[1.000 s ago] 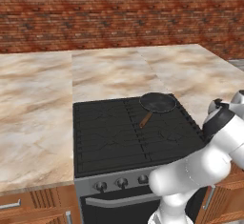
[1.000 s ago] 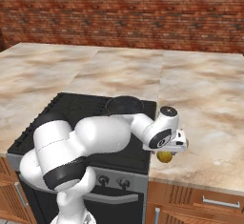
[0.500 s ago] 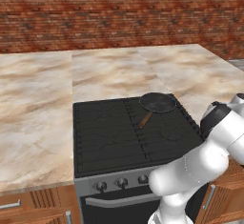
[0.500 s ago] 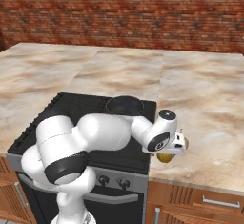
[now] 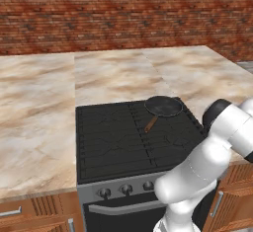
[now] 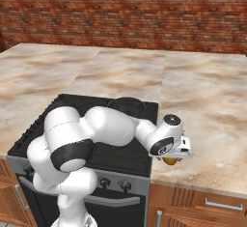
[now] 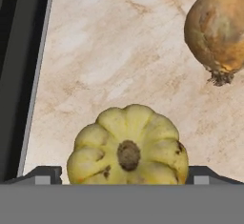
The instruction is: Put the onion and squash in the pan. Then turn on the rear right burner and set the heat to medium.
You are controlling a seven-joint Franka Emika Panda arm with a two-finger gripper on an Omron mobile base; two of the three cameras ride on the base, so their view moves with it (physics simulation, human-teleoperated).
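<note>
The yellow ribbed squash [image 7: 127,151] lies on the marble counter between my two fingertips [image 7: 46,174], untouched, with a gap on each side. My gripper [image 7: 125,173] is open and hangs low over the squash [image 6: 170,161], just right of the stove's front right corner, where the hand [image 6: 176,149] hovers. The tan-orange onion [image 7: 218,27] sits on the counter a little beyond the squash. The dark pan [image 5: 163,106] with its wooden handle [image 5: 151,123] rests on the rear right burner [image 5: 177,122]; my arm partly hides the pan [image 6: 126,106] in the right base view.
The black cooktop [image 5: 113,137] sits in a marble counter [image 6: 207,100], with a row of knobs [image 5: 126,189] on the stove's front panel. A brick wall [image 5: 123,14] runs behind. The stove's edge [image 7: 28,75] runs beside the squash.
The hand has sunk a little lower and slightly right, closer over the squash. The jaws have stayed wide open; the squash has shifted slightly right; onion and pan have not moved.
</note>
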